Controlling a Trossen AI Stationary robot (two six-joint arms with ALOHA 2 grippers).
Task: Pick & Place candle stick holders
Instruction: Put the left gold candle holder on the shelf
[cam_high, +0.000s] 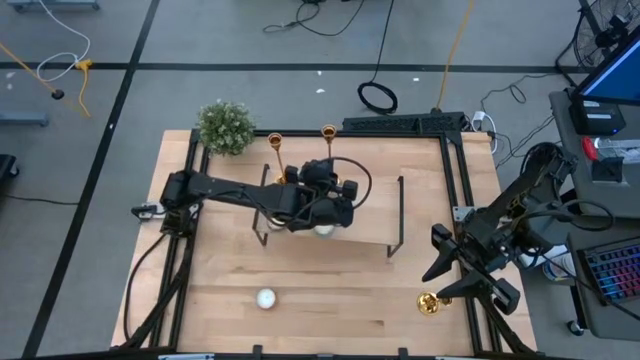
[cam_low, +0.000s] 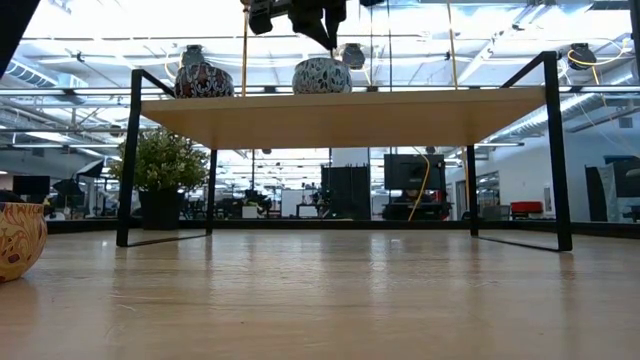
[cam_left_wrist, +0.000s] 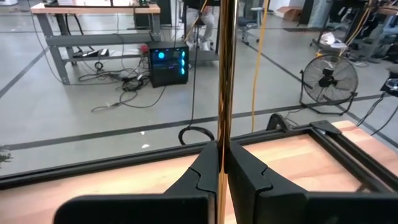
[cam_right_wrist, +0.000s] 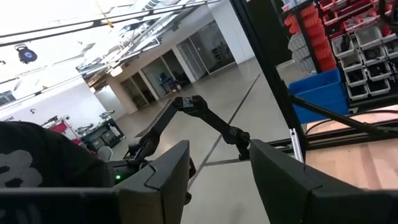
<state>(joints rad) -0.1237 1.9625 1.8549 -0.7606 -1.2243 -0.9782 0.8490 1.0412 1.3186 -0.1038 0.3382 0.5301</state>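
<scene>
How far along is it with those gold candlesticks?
One candle stick holder already stands at the shelf's back edge. The left gripper is shut on another's thin stem over the shelf. The right gripper waits, open, at the table edge.

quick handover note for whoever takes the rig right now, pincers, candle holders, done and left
Left pincer: shut on the thin stem of a gold candle stick holder, held upright over the wooden shelf.
Right pincer: open and empty, parked at the table's right edge.
One more gold holder stands near the plant, at the shelf's back edge. A gold piece lies by the right arm at the front; it is another candle holder.
Done: one holder gripped.
Left: set it down and release it; the others look untouched.
</scene>
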